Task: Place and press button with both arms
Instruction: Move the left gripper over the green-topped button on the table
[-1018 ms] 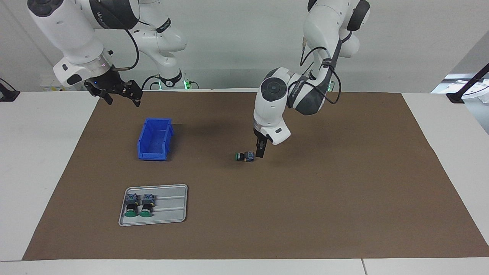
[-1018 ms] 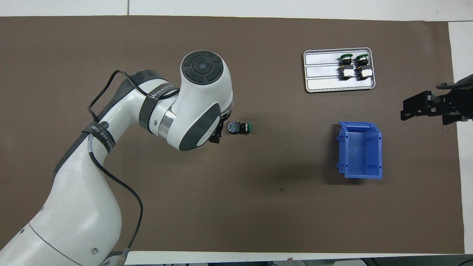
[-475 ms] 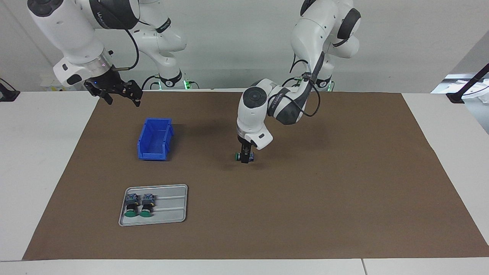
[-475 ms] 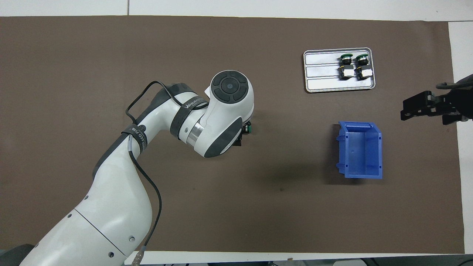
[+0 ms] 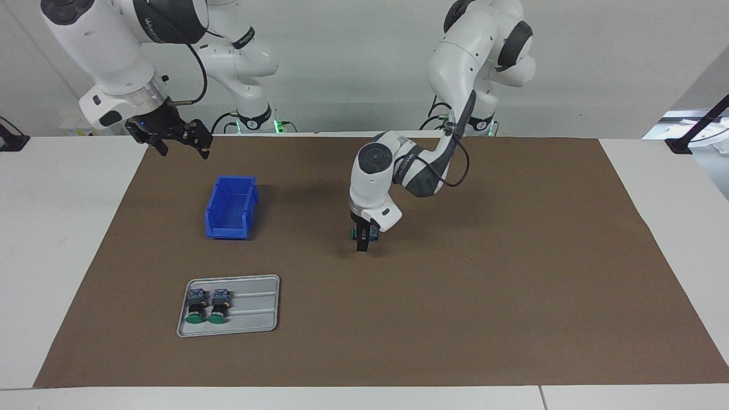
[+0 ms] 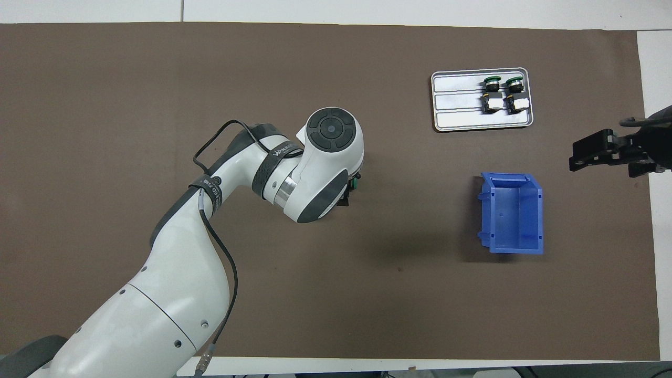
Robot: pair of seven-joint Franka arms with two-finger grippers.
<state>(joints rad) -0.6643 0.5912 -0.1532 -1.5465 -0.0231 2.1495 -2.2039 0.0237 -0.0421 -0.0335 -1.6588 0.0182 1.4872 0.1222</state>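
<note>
The button (image 5: 371,231) lies on its side on the brown mat near the table's middle; in the overhead view only a bit of its green cap (image 6: 356,184) shows past the left arm's wrist. My left gripper (image 5: 363,238) is down at it, open, with a finger on either side of its body. My right gripper (image 5: 181,142) waits open in the air over the mat's edge at the right arm's end, beside the blue bin, and holds nothing; in the overhead view my right gripper (image 6: 577,156) is at the frame's edge.
A blue open bin (image 5: 230,208) (image 6: 512,212) stands toward the right arm's end. Farther from the robots, a grey tray (image 5: 253,316) (image 6: 457,105) holds two more green-capped buttons (image 5: 207,306).
The left arm has swung from beside the button to over it and come down, so its fingers now straddle it. The button and the right arm have not moved.
</note>
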